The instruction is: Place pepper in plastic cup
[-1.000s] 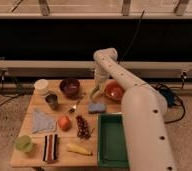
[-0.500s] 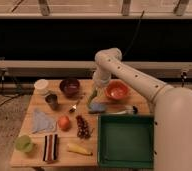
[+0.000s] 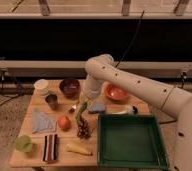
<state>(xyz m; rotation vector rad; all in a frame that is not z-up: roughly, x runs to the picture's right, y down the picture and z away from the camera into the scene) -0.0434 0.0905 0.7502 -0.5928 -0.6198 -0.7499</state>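
The pepper (image 3: 80, 116) is a slim, curved green piece near the middle of the wooden table (image 3: 34, 159), just above a bunch of dark grapes (image 3: 83, 131). My gripper (image 3: 83, 106) is at the end of the white arm, directly over the pepper's upper end and touching or nearly touching it. The plastic cup (image 3: 24, 144) is short, round and light green. It stands at the table's front left corner, far from the gripper.
A white cup (image 3: 40, 86), a dark metal cup (image 3: 52, 101), a dark bowl (image 3: 69, 87) and an orange bowl (image 3: 116, 92) stand at the back. A blue sponge (image 3: 97, 107), an orange fruit (image 3: 64, 122), a blue cloth (image 3: 41, 121), a striped item (image 3: 50, 147), a yellow corn-like piece (image 3: 79, 148) and a green tray (image 3: 131, 156) lie nearby.
The arm's forearm has swung out to the right, uncovering the green tray. The gripper has stayed over the pepper, but higher up.
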